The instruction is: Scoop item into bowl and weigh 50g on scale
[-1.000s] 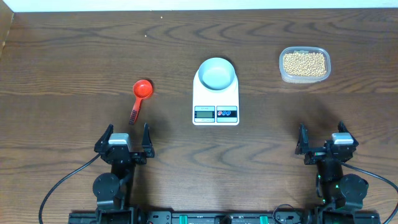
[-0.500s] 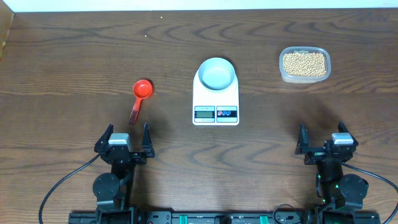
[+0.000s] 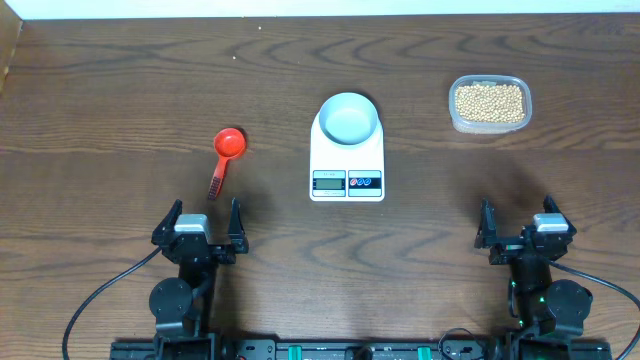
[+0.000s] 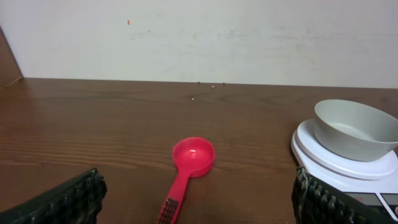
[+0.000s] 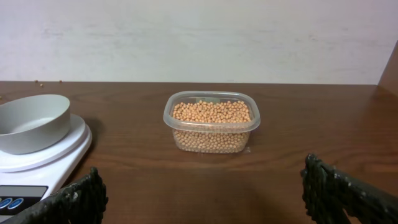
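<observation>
The white scale [image 3: 347,160] lies mid-table with the pale blue bowl [image 3: 349,118] on its platform; both also show in the wrist views, bowl [image 4: 354,129] and scale [image 5: 37,163]. Tan beans [image 3: 489,101] fill a clear plastic tub [image 5: 212,122] at the back right. A red scoop [image 3: 224,158] lies flat on the table at the left, its handle toward the near edge, scoop [image 4: 188,167]. My left gripper [image 3: 201,221] stands open near the front edge, just in front of the scoop's handle. My right gripper [image 3: 516,221] stands open at the front right, well short of the tub.
A pale wall runs behind the table's far edge. A few stray beans [image 4: 206,87] lie near that edge. Dark wooden table [image 3: 120,90] surrounds everything, with a raised side board at the far left corner [image 4: 9,62].
</observation>
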